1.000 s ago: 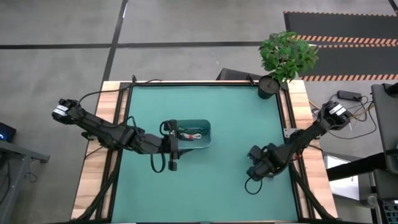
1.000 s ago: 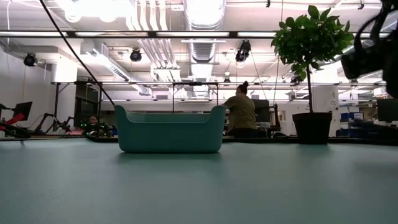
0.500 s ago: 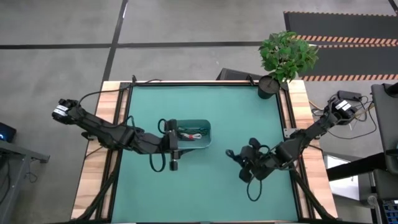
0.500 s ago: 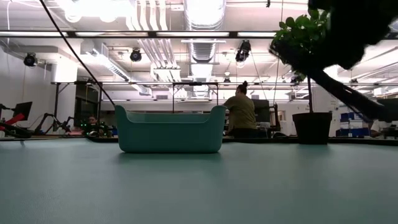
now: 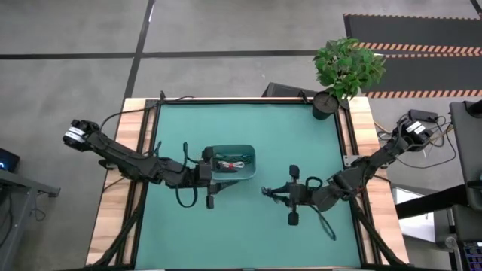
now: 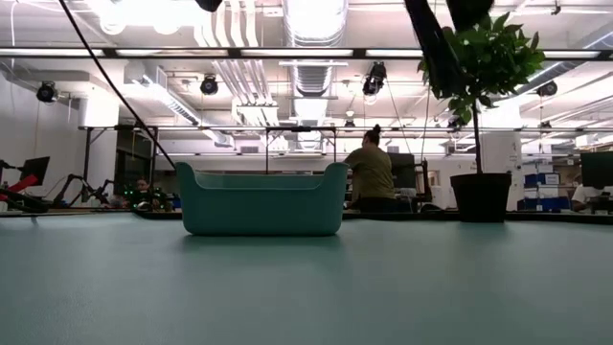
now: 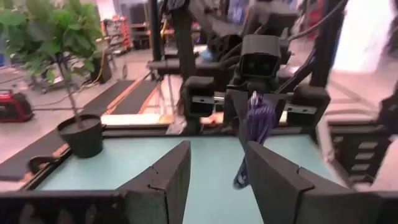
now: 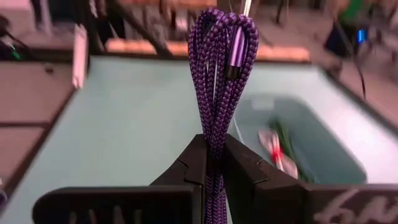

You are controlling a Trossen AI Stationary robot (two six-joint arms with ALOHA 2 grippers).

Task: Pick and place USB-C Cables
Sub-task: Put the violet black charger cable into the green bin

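My right gripper is shut on a dark blue-purple braided USB-C cable bundle, above the mat right of the teal bin. The bundle also shows in the left wrist view, hanging below that gripper. The bin holds a white cable with a pink tie and a green cable. My left gripper is open and empty at the bin's left end. The dark grey cable is not in view. My right gripper pinches the cable bundle between its two fingers at the bundle's near end, several strands together. The looped rest sticks out past the fingertips. The fingers come from the table's right side. The bundle is lifted clear of the mat.
A potted plant stands at the table's far right corner. Thin black wires loop beside both arms. In the low view the bin stands on the mat, and a person is in the room beyond.
My right gripper has gone up and toward the table's left edge, toward the bin, carrying the cable bundle clear of the mat.
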